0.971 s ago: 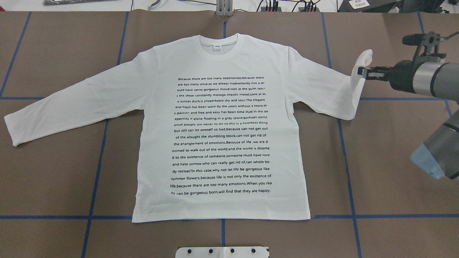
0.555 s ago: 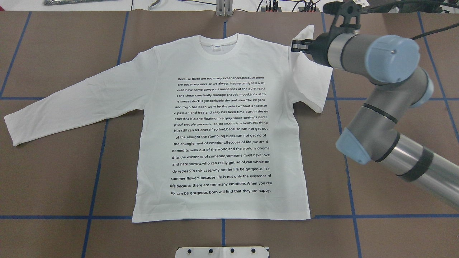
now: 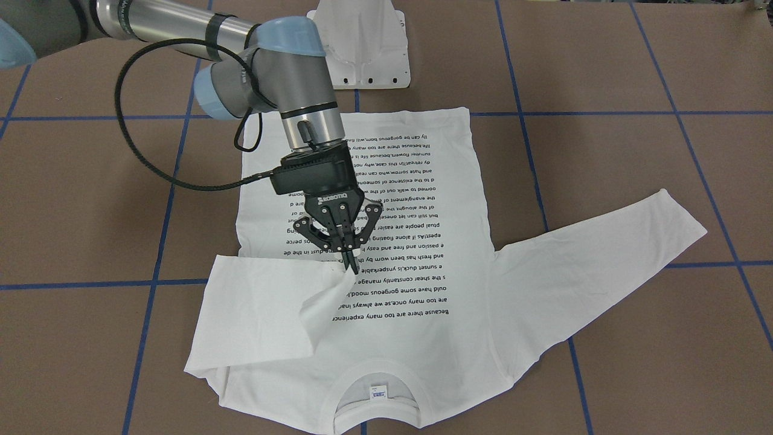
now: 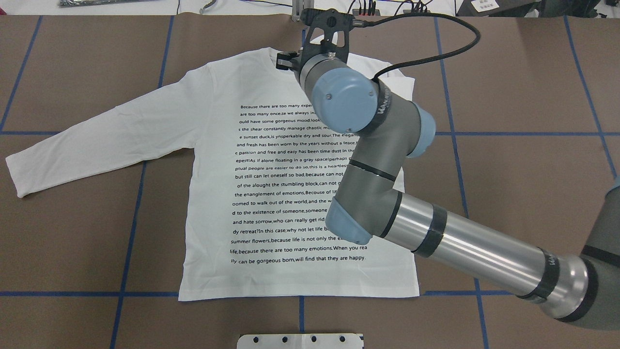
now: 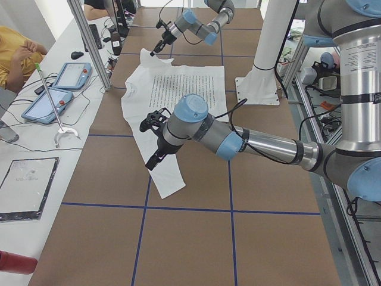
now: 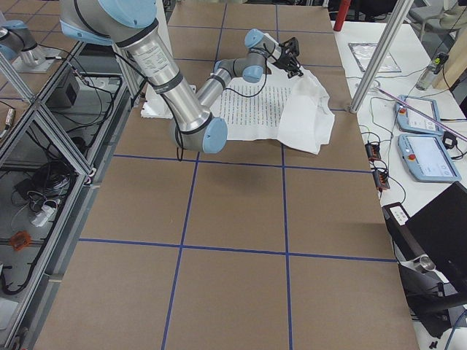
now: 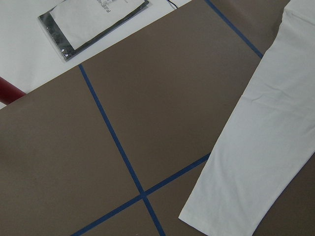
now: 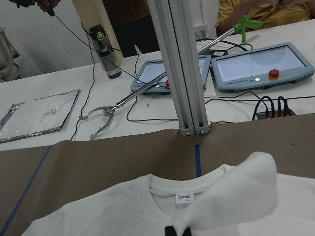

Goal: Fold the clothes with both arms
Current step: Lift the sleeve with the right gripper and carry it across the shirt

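Observation:
The white long-sleeved shirt (image 4: 213, 145) lies flat on the brown table, text side up, with its neck label toward the far edge. My right gripper (image 3: 350, 266) is shut on the cuff of the shirt's right-hand sleeve (image 3: 259, 302). It holds the cuff just above the chest, near the collar (image 4: 271, 55), and the sleeve is folded inward over the shoulder. The right wrist view shows the lifted sleeve just right of the neck label (image 8: 184, 198). The other sleeve (image 7: 261, 147) lies stretched out flat. My left gripper (image 5: 150, 164) hovers near that sleeve's end; it is open.
The white base block (image 3: 362, 42) sits at the table's near edge by the shirt's hem. An aluminium post (image 8: 182, 73) stands at the far edge behind the collar. Beyond it are teach pendants (image 8: 261, 64), cables and a person's yellow sleeve (image 5: 18, 53). Blue tape lines (image 4: 128, 242) cross the table.
The right gripper has carried the sleeve cuff from right of the shirt, over the shoulder, to the collar. The sleeve now lies folded inward.

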`<state>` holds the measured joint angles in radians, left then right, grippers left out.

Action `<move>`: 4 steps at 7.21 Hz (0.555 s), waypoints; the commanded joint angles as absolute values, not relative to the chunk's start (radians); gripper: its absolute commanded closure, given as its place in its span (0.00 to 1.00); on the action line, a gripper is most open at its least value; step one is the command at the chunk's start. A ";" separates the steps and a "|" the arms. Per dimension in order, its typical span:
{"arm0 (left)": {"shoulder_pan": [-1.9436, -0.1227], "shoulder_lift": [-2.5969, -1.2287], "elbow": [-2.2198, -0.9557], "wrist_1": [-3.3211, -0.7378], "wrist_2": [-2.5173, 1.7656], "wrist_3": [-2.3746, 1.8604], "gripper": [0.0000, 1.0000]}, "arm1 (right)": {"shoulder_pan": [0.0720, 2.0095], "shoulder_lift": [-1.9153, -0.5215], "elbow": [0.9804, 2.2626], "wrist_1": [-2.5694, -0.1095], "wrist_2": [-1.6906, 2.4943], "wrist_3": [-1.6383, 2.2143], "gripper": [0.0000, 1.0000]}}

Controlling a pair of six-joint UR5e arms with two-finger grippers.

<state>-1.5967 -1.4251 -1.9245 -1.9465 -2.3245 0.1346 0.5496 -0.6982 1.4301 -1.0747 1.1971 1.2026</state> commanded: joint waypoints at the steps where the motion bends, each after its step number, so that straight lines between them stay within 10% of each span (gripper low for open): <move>1: -1.595 -1.425 -1.910 -1.947 -2.324 0.133 0.00 | 0.451 -0.597 1.297 -1.075 1.108 1.200 1.00; 4: -1.595 -1.431 -1.869 -1.997 -2.324 0.129 0.00 | 0.407 -0.492 1.137 -1.075 1.091 1.200 1.00</move>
